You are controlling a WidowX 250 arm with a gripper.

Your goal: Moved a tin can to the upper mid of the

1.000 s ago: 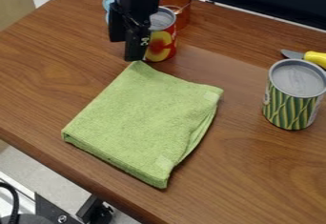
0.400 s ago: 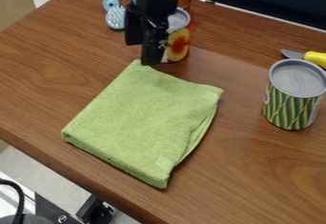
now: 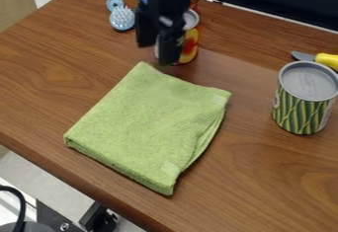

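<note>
- Brown wood-grain tabletop [image 3: 264, 176], running under everything named here.
- Folded light-green cloth [image 3: 148, 127], flat, from mid-view out toward seven o'clock.
- Black robotic hand [image 3: 157, 53], hanging in from twelve o'clock, past the cloth's far corner (whether it is open, closed or gripping, I cannot tell).
- Green-and-yellow patterned cylindrical can with a grey lid [image 3: 304, 107], upright at three o'clock, apart from the cloth.
- Red-and-yellow tin can with a silvery top [image 3: 190, 46], upright, just past twelve o'clock, partly hidden behind the hand; I can't tell if its base touches the tabletop.
- Yellow-handled knife with a grey blade [image 3: 326, 60], at two o'clock, near the patterned can.
- Light-blue bristled plastic brush [image 3: 122, 19], at eleven o'clock.
</note>
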